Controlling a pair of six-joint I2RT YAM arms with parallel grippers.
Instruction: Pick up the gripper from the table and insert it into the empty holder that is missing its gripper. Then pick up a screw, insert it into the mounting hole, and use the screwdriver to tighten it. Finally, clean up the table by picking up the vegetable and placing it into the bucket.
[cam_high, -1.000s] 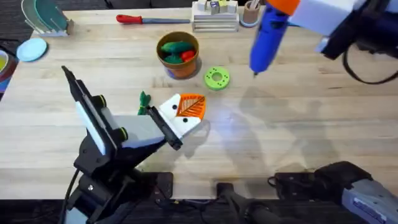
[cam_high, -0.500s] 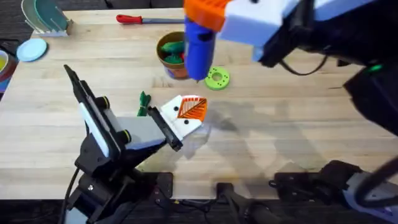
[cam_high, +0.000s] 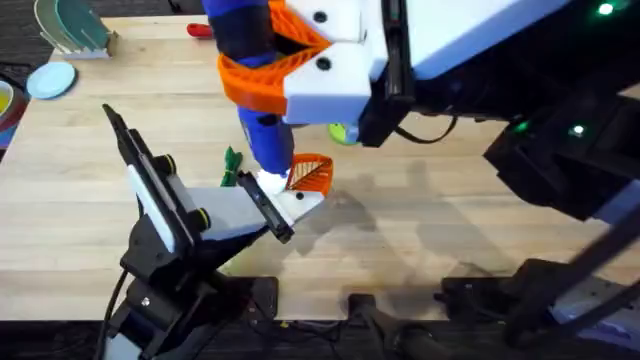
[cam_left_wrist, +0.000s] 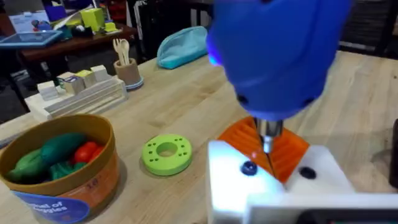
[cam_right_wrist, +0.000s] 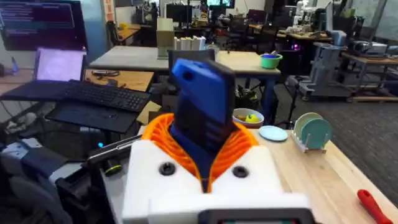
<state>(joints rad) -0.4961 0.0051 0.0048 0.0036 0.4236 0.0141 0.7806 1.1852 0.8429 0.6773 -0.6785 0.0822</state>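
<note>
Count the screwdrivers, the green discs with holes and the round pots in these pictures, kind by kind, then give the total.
Screwdrivers: 2, the blue screwdriver and the red-handled screwdriver
Green disc with holes: 1
Bucket: 1
Total: 4

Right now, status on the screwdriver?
Right gripper shut on screwdriver, tip over the holder. Left gripper is the holder. Vegetable on table beside it, clear of the tip.
</note>
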